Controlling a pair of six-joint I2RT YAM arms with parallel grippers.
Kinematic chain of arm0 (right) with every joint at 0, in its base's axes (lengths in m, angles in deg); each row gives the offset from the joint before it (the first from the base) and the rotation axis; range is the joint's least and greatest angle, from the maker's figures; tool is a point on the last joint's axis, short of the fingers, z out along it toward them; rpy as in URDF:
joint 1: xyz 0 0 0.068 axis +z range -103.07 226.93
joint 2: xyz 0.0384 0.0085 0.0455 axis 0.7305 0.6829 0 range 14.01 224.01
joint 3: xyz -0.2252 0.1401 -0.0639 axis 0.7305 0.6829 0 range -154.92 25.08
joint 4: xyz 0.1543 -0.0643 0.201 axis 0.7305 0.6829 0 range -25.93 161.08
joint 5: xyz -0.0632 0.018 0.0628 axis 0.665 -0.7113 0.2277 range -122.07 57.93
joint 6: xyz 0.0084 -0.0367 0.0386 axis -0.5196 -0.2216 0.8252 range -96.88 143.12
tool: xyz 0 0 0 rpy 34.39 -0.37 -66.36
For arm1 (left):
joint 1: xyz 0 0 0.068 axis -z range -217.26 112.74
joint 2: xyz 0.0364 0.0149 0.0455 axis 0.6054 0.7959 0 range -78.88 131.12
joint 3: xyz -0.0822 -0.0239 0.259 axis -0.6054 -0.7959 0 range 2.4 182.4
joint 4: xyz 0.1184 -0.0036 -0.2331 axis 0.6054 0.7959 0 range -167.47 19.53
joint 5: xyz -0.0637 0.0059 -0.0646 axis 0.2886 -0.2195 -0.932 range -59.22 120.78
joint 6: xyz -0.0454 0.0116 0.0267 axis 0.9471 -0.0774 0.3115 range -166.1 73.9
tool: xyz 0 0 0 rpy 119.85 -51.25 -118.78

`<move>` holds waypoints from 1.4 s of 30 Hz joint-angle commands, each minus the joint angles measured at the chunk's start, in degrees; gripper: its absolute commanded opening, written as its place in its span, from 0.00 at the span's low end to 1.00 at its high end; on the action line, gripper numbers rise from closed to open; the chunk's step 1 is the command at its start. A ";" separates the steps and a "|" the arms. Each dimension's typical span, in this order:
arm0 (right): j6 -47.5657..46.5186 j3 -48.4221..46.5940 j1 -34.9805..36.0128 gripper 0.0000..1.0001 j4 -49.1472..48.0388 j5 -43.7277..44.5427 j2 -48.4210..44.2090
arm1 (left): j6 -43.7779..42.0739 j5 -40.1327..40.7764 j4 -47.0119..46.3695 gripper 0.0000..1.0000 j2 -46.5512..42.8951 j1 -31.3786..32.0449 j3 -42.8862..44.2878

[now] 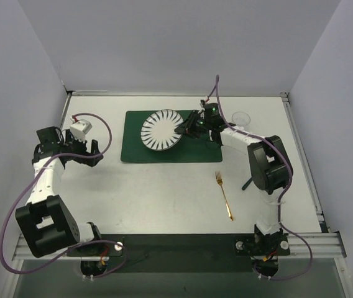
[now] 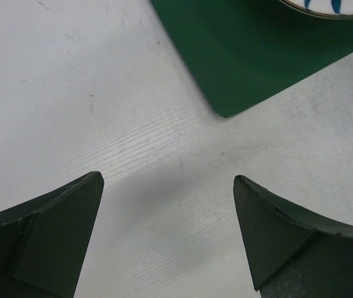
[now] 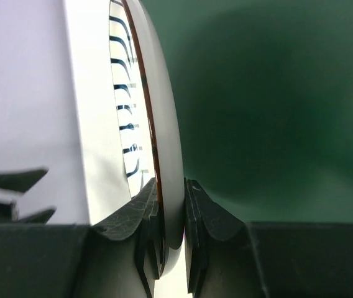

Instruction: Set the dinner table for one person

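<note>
Pinching plate [image 3: 164,124] rim w/ R gripper [image 3: 171,192] over placemat [image 3: 276,112]; L gripper [image 2: 169,186] spread wide above table [image 2: 89,112]

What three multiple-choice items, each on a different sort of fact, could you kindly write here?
1. Where does the fork lie? A on the plate; B on the bare table; C on the placemat.
2. What colour is the placemat? A red; B dark green; C blue.
3. How is the right gripper? A open above the fork; B out of view; C shut on the plate's rim.
Key: 1 B, white table surrounds it; 2 B, seen from above; 3 C, the wrist view shows it pinching the rim.
</note>
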 commanded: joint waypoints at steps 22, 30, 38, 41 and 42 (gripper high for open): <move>-6.96 -0.48 -1.35 0.50 14.40 10.16 2.11 | 1.63 5.85 -4.53 0.97 1.29 6.66 -0.77; -14.96 -1.18 0.49 0.51 21.68 19.74 -2.89 | 1.45 7.07 -6.28 0.97 1.99 7.89 -1.29; -28.14 2.15 4.18 0.62 32.32 41.68 -17.02 | 3.74 14.45 -11.81 0.97 6.55 15.35 -0.77; -30.96 6.72 4.54 0.68 36.72 43.92 -22.21 | 4.61 17.00 -13.13 0.97 8.75 17.03 0.20; -31.31 7.95 4.45 0.69 38.03 43.31 -23.28 | 4.88 17.36 -13.23 0.97 9.37 17.21 0.46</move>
